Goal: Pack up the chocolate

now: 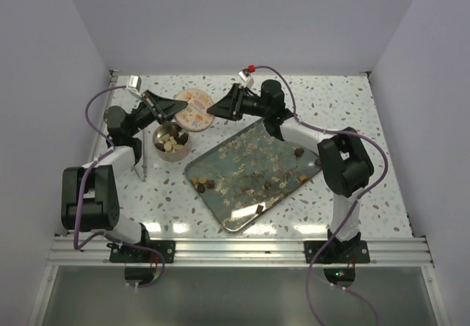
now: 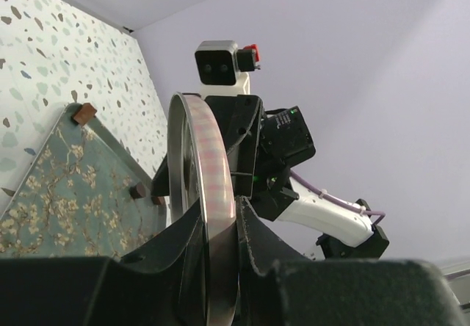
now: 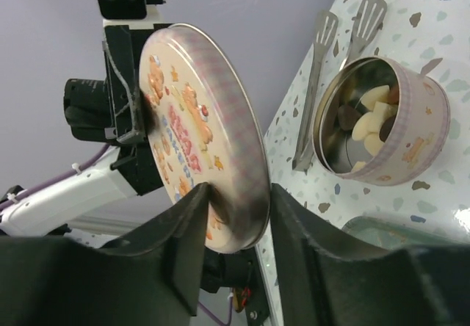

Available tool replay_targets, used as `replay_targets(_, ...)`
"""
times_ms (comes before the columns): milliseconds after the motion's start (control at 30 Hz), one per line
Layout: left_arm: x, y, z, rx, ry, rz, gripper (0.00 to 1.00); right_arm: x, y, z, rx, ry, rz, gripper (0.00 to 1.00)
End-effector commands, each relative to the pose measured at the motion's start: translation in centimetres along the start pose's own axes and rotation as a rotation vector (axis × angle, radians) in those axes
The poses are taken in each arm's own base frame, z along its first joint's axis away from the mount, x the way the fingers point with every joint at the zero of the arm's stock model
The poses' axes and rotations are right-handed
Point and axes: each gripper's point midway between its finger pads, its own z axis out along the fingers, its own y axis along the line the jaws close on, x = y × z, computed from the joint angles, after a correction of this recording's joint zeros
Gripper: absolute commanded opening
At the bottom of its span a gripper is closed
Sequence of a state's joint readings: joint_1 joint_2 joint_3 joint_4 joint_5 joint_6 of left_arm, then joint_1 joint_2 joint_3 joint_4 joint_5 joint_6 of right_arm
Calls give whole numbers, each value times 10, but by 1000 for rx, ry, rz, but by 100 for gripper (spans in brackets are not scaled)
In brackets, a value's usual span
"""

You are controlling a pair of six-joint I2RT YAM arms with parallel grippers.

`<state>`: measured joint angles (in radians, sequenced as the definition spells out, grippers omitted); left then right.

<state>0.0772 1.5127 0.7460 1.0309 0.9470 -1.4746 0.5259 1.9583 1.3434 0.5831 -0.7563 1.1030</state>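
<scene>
So both hands are on the same round lid (image 1: 194, 109), the pink one with the cartoon print. The left hand (image 1: 175, 108) is clamped on one edge and the right hand (image 1: 215, 110) is closing on the opposite edge, with the lid held up off the worktop (image 1: 352, 106) between them. The chocolate (image 1: 170, 142) is partly in the open tin (image 1: 181, 152) just beside the left arm, cream and dark pieces. More pieces are scattered over the floral tray (image 1: 242, 157), mostly near its front-left and right edges. Tweezers (image 3: 323, 84) lie right next to the tin.
</scene>
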Motion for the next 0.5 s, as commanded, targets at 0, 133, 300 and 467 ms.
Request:
replay_targets(0, -5, -3, -6, 18, -8, 68, 0, -3, 17, 9, -44, 14, -50, 39)
replay_targets(133, -10, 20, -13, -94, -8, 72, 0, 2, 18, 12, -69, 12, -29, 29)
replay_targets(300, -18, 39, -21, -203, -4, 136, 10, 5, 19, 15, -97, 10, -8, 22)
replay_targets(467, -20, 57, -29, -297, -2, 135, 20, 4, 26, 19, -151, -15, 21, 15)
